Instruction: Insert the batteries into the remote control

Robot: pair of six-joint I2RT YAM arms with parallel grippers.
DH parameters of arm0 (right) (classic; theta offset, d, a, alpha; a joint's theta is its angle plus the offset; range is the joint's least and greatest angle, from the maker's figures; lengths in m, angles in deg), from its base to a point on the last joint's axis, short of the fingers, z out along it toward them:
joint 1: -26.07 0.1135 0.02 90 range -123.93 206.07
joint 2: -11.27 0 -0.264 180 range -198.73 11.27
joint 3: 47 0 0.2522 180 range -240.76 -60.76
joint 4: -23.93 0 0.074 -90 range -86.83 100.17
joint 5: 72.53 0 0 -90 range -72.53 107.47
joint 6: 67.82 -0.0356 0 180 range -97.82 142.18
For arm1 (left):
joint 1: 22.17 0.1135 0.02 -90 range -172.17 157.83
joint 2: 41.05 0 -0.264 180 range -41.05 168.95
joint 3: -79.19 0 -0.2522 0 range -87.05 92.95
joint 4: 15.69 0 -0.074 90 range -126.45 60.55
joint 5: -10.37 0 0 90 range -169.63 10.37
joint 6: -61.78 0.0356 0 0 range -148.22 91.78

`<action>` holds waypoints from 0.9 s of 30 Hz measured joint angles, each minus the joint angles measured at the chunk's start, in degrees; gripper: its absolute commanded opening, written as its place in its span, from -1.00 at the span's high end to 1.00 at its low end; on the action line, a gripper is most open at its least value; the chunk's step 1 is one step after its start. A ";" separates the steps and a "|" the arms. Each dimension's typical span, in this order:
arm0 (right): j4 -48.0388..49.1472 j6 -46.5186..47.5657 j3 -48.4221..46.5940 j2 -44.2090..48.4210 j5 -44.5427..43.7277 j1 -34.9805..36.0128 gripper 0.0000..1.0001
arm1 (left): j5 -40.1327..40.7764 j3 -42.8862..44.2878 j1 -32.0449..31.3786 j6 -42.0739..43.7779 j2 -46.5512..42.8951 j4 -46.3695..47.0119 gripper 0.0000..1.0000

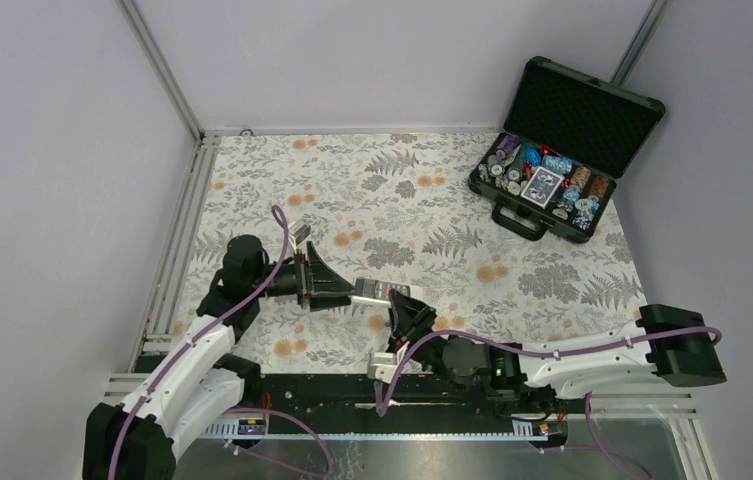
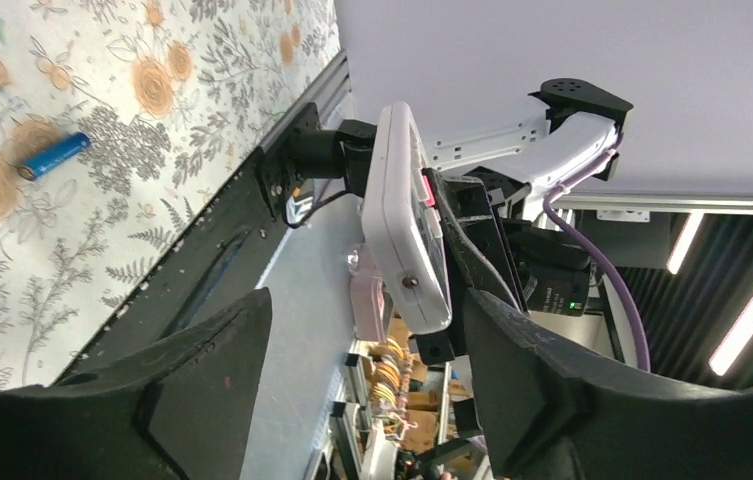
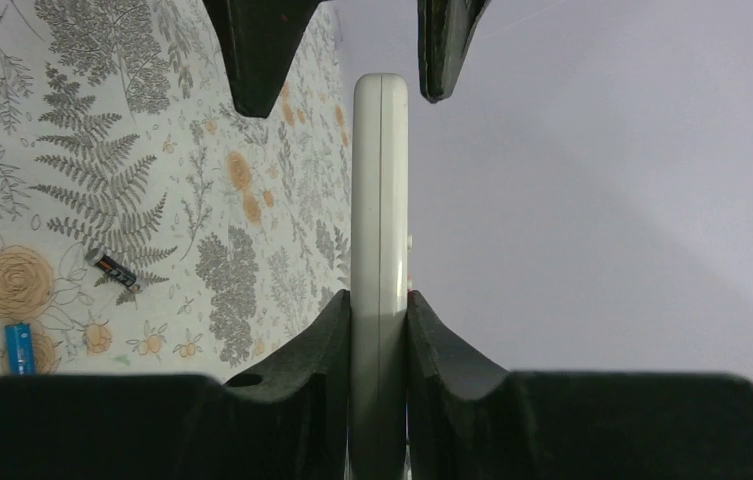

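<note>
**While the right gripper grips the remote, the left stands released**

As you read the three views, log the items as follows.

1. Remote control (image 1: 384, 292): white and bar-shaped, over the near middle of the table, between the two arms. In the right wrist view its thin edge and seam face the camera. In the left wrist view its white casing shows at an angle.

2. Right gripper (image 3: 380, 320): clenched on the remote control. Both black fingers (image 3: 327, 345) press flat against its two broad faces at the end nearest that wrist.

3. Left gripper (image 2: 367, 300): released. Its jaws stand wide on either side of the remote's other end, and the right wrist view shows a gap between each fingertip and the white body. Nothing is held.

4. Blue battery (image 2: 52, 156): lies flat on the floral cloth (image 1: 372, 180), apart from the remote.

5. Dark battery (image 3: 112, 270): also flat on the cloth, near the blue battery but not touching it.

6. Black case (image 1: 582, 110): open at the far right corner, foam lid upright, poker chips (image 1: 512, 170) in its tray, well apart from both arms.
</note>
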 measured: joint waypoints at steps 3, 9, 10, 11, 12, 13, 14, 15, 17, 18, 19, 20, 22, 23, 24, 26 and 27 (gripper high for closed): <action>-2.69 -2.84 -0.15 1.18 -0.35 0.00 1.00 | 0.76 0.02 1.03 2.89 -0.63 -0.87 -0.51; -18.12 -16.11 -4.94 4.72 0.50 -1.31 1.00 | 2.32 0.68 1.73 7.23 -0.74 -1.22 -0.65; -20.96 -18.91 -6.25 5.49 0.96 -2.01 1.00 | 2.56 0.94 1.73 8.15 -0.90 -1.22 -0.66; -23.82 -21.77 -7.67 6.29 1.97 -2.91 1.00 | 2.71 1.16 1.73 9.05 -1.14 -1.22 -0.67; -26.51 -24.61 -9.07 7.02 2.95 -3.87 1.00 | 2.80 1.44 1.73 10.12 -1.51 -1.42 -0.67; -28.28 -26.64 -10.10 7.56 3.80 -4.66 1.00 | 2.91 1.73 1.73 11.13 -1.88 -1.60 -0.68; -30.88 -29.38 -11.54 8.13 5.55 -5.84 1.00 | 2.99 2.14 1.73 12.17 -2.27 -1.90 -0.68; -33.14 -31.93 -12.90 8.50 7.15 -7.06 1.00 | 3.08 2.49 1.73 13.20 -2.64 -2.19 -0.69; -37.11 -36.50 -15.32 8.87 10.45 -9.51 1.00 | 3.17 3.13 1.73 15.04 -3.39 -2.67 -0.70; -39.41 -38.95 -16.57 8.87 12.52 -10.84 1.00 | 3.17 3.39 1.73 15.80 -3.61 -2.82 -0.70; -41.35 -41.20 -17.62 8.87 14.51 -12.13 1.00 | 3.15 3.56 1.73 16.46 -3.76 -2.89 -0.70; -42.84 -42.91 -18.38 8.87 16.20 -13.16 1.00 | 3.13 3.82 1.73 17.18 -3.85 -3.06 -0.70; -46.18 -47.12 -20.04 8.85 21.44 -16.02 1.00 | 3.10 4.28 1.73 18.51 -3.82 -3.39 -0.71; -47.52 -49.03 -20.72 8.85 23.85 -17.53 1.00 | 3.04 4.48 1.73 19.08 -3.85 -3.63 -0.71; -48.59 -50.71 -21.24 8.85 26.14 -18.73 1.00 | 2.93 4.57 1.73 19.61 -3.85 -3.65 -0.71; -51.34 -54.66 -22.73 8.72 31.65 -21.90 1.00 | 2.67 4.81 1.73 20.98 -3.82 -4.15 -0.72; -52.48 -56.06 -23.50 8.52 33.94 -23.15 1.00 | 2.60 4.92 1.70 21.73 -3.82 -4.33 -0.72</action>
